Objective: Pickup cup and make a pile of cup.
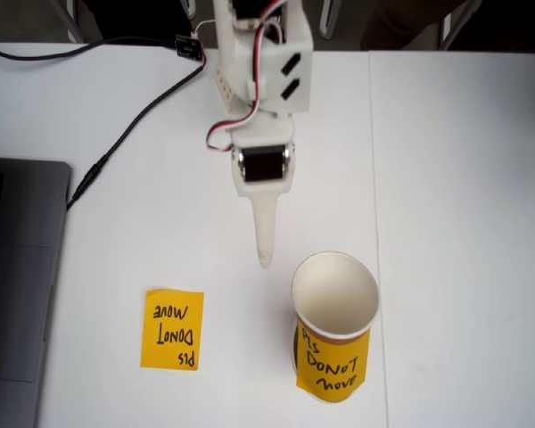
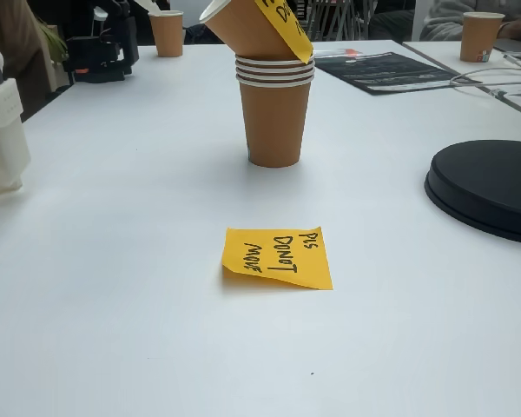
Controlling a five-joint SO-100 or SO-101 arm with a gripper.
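A stack of brown paper cups (image 2: 275, 109) with cream-white insides stands on the white table. Its top cup (image 1: 335, 301) sits tilted in the stack and carries an orange handwritten label (image 1: 333, 366). In a fixed view from above, my gripper (image 1: 265, 255) points down the picture. Its white fingers form one narrow taper with nothing between them. The tip hangs just up and left of the top cup's rim, apart from it.
A flat orange sticky note (image 1: 172, 328) lies left of the stack. A grey laptop (image 1: 18, 285) and a black cable (image 1: 116, 143) are at the left. A black round disc (image 2: 491, 187), two far cups (image 2: 166, 33) (image 2: 480, 36) and a white arm part (image 2: 0, 130) appear from the side.
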